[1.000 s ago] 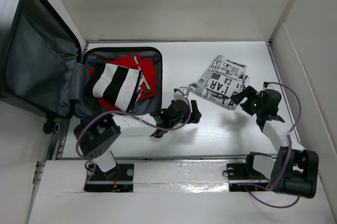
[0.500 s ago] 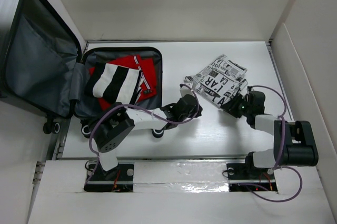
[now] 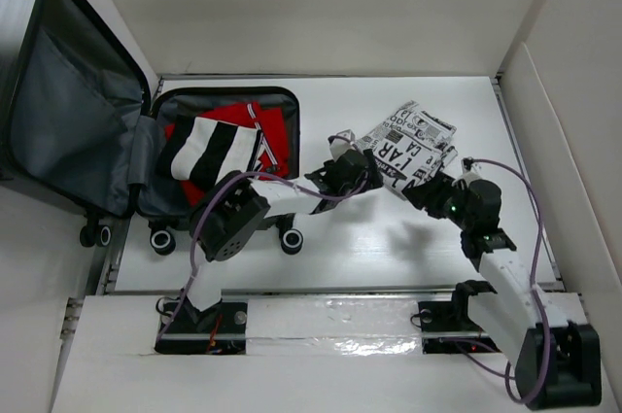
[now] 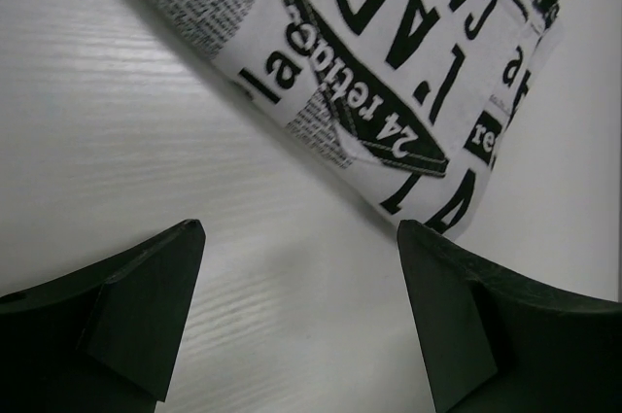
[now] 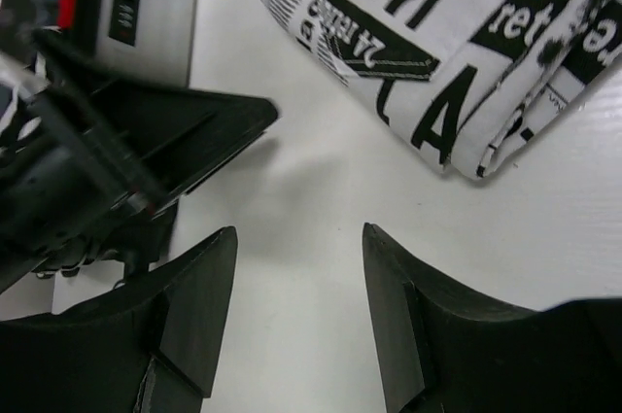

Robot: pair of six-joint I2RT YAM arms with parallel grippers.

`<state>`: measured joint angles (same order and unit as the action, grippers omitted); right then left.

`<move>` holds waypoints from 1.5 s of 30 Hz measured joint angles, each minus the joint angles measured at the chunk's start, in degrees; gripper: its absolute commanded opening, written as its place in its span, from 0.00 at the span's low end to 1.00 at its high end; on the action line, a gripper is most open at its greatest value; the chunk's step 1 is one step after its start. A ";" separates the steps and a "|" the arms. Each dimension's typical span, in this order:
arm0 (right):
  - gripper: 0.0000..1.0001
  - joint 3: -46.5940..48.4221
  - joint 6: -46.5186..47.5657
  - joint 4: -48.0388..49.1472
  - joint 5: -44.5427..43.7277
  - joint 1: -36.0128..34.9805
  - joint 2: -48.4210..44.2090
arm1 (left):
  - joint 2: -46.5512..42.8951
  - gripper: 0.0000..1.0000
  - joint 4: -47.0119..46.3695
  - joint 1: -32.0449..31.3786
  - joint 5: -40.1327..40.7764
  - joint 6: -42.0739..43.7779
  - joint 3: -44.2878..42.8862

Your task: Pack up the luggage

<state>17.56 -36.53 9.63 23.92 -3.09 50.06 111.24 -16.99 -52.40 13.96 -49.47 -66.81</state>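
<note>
The luggage (image 3: 294, 121) lies open at the left of the top view, its grey-lined lid (image 3: 78, 102) standing up. Its base holds a red garment (image 3: 274, 133) with a black-and-white striped garment (image 3: 214, 151) on top. A folded newspaper-print cloth (image 3: 408, 141) lies on the table to its right and shows in the left wrist view (image 4: 389, 63) and the right wrist view (image 5: 437, 34). My left gripper (image 3: 352, 165) (image 4: 301, 238) is open and empty just short of the cloth's left edge. My right gripper (image 3: 428, 191) (image 5: 299, 233) is open and empty at its near edge.
White walls (image 3: 544, 92) enclose the table at the back and right. The luggage's black wheels (image 3: 292, 238) stick out toward the arms. The left gripper's black body (image 5: 126, 141) lies close to the right gripper's left side. Purple cables (image 3: 535, 228) loop off both arms.
My left gripper has moved away from me toward the cloth's left edge. My right gripper has shifted a little left along the cloth's near edge. The cloth has barely moved.
</note>
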 measured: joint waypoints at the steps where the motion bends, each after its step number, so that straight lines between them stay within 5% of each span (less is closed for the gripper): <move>1: 0.60 0.07 0.50 -1.36 -0.70 0.00 -3.04 | 1.49 0.77 0.59 0.00 -0.07 -0.59 -2.27; 6: 0.61 1.57 2.86 -7.91 -4.09 -0.31 -12.68 | 8.46 0.75 4.35 -0.09 -0.11 -3.32 -11.67; 18: 0.61 3.74 6.47 -14.78 -3.06 -0.37 -15.28 | 20.48 0.71 18.21 -0.85 6.86 -8.76 -31.91; 21: 0.61 3.74 6.58 -14.73 -1.97 -0.37 -16.24 | 22.43 0.61 19.71 -0.98 7.34 -9.60 -35.01; 22: 0.61 3.74 6.62 -14.75 -1.60 -0.37 -16.35 | 22.80 0.47 19.69 -1.03 7.48 -9.94 -35.47; 25: 0.60 3.74 6.99 -14.84 -0.55 -0.37 -16.52 | 23.26 0.12 19.58 -1.25 7.54 -11.06 -35.04; 27: 0.60 3.74 7.23 -15.10 0.28 -0.37 -17.07 | 22.97 0.01 16.83 -1.27 7.78 -10.99 -33.03; 36: 0.60 4.87 7.87 -17.11 3.56 -0.37 -21.16 | 14.49 0.00 2.64 4.26 3.69 -7.67 -15.58; 45: 0.60 8.81 9.62 -18.36 4.04 -0.37 -21.16 | 6.97 0.00 2.36 7.76 -0.11 4.44 -8.94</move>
<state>26.37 -26.92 -8.73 27.97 -3.46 28.91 118.21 -14.63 -44.64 13.85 -45.04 -75.75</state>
